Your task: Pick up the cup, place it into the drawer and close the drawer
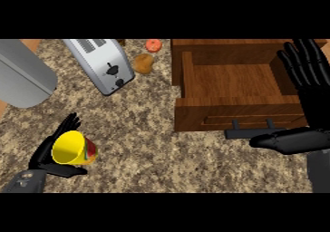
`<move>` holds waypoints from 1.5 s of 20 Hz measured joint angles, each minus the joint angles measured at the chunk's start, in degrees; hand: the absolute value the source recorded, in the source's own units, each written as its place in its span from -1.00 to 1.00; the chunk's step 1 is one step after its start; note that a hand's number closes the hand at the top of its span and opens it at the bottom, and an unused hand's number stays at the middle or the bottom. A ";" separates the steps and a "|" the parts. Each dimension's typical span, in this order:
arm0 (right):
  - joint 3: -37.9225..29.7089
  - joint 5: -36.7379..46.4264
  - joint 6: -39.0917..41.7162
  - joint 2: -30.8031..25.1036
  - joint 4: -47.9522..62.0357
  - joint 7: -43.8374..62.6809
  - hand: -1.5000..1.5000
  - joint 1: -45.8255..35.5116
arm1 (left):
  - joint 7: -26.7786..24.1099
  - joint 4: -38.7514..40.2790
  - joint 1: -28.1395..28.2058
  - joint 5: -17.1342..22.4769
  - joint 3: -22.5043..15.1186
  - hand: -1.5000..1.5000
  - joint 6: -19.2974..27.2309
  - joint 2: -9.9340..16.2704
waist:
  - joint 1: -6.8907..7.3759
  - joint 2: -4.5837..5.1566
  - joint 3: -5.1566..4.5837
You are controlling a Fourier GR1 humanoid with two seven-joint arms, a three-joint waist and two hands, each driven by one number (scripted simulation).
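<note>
Speckled granite counter (148,131) under everything; your left hand (54,152) at 8 o'clock is open beside the yellow cup (72,148), which stands with its mouth facing up and left, on the stone. Your right hand (308,86) at 3 o'clock is flat, fingers straight toward 12, thumb lying by the dark handle (251,128) of the open wooden drawer (228,97), well apart from the cup. Further out: silver toaster (100,63) at 11, an orange lump (143,63) and a small donut (153,45) at 12, grey rounded appliance (20,72) at 10.
</note>
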 measured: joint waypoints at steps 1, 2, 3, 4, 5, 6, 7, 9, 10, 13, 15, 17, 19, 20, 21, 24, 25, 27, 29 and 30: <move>0.33 0.33 -0.06 0.23 -0.04 -0.25 -1.00 0.29 | -0.65 0.42 0.06 -0.25 -0.20 -1.00 0.60 -0.54 | -0.04 0.02 -0.01; 0.25 0.37 -0.04 0.27 0.13 -0.55 -1.00 0.40 | -0.64 0.84 -0.55 -0.27 -0.23 -1.00 0.49 -0.34 | -0.04 0.04 -0.02; 0.48 0.60 -0.23 0.42 0.17 -0.42 -1.00 0.15 | -0.87 1.27 -0.90 -0.44 -0.38 -1.00 0.67 -0.57 | -0.06 0.06 -0.01; 0.41 0.52 -0.24 0.39 0.01 -0.25 -1.00 0.27 | -1.27 1.40 -0.98 -0.59 -0.59 -1.00 0.99 -1.19 | -0.04 0.03 -0.01; -0.07 0.08 0.35 0.02 0.58 -0.85 -1.00 0.44 | -1.38 1.59 -1.36 -0.60 -0.66 -1.00 0.94 -1.23 | -0.09 0.08 -0.02; -0.27 -0.11 0.39 -0.23 0.24 -0.38 -1.00 0.34 | -1.28 1.86 -1.87 -0.56 -0.67 -1.00 0.66 -0.94 | -0.18 0.08 -0.01; -0.46 -0.27 0.51 -0.45 0.10 -0.25 -1.00 0.24 | -1.39 2.09 -1.99 -0.60 -0.81 -1.00 0.56 -1.15 | -0.18 0.06 -0.01; -0.09 0.18 0.12 -0.12 -0.49 -0.08 -1.00 0.55 | -1.50 2.49 -2.10 -0.71 -1.18 -1.00 0.21 -1.56 | -0.19 0.06 -0.02; 0.10 0.28 0.16 0.03 -0.74 -0.25 -1.00 1.04 | -1.35 2.83 -2.22 -0.68 -1.26 -1.00 -0.17 -1.55 | -0.31 0.09 -0.04; 0.52 0.71 -0.47 0.28 0.13 0.60 -1.00 -0.87 | -0.36 2.85 -3.46 -0.26 -1.65 1.00 -1.94 -2.71 | 0.00 0.11 -0.04; 0.59 0.67 -0.55 0.27 -0.31 1.06 -1.00 -0.87 | -0.16 2.63 -3.59 0.22 -1.80 1.00 -3.18 -3.45 | -0.23 0.12 -0.09; 0.01 0.57 -0.01 -0.34 0.07 0.56 -1.00 -0.28 | -1.53 1.23 -3.53 0.34 -1.89 1.00 -2.49 -3.50 | -0.12 0.09 -0.07; -0.30 0.61 0.03 -0.58 0.27 0.46 -1.00 -0.30 | -3.61 -0.07 -2.97 0.47 -1.67 1.00 -0.42 -3.79 | 0.10 0.05 -0.05; -0.24 0.85 -0.09 -0.64 0.40 0.61 -1.00 -0.56 | -4.58 -0.62 -2.99 0.44 -1.51 1.00 0.94 -3.95 | 0.19 0.04 -0.03; -0.17 1.16 -0.36 -0.57 0.71 0.67 -1.00 -0.99 | -5.65 -1.07 -2.97 0.26 -1.45 1.00 2.56 -4.56 | 0.25 0.05 -0.03; -0.99 0.27 0.15 -1.05 1.17 0.54 -1.00 -1.40 | -7.79 -1.91 -3.22 1.20 0.38 1.00 7.55 -6.05 | 0.26 0.06 0.00; -0.82 0.42 0.11 -0.93 1.25 0.46 -1.00 -1.40 | -7.87 -1.99 -3.59 2.03 1.59 1.00 9.77 -6.76 | 0.30 0.05 0.01; -0.90 0.22 0.01 -0.98 0.76 1.11 -1.00 -1.31 | -8.12 -2.34 -3.54 4.32 4.63 1.00 14.03 -7.77 | 0.48 -0.09 0.04; -1.12 -0.06 0.29 -0.95 0.44 0.74 -1.00 -0.18 | -8.52 -2.72 -3.68 6.90 7.85 1.00 18.14 -9.38 | 0.51 -0.16 0.08; -1.00 0.04 0.21 -0.79 0.07 0.62 -1.00 0.13 | -9.07 -2.81 -3.73 7.90 8.95 1.00 18.86 -10.29 | 0.49 -0.17 0.09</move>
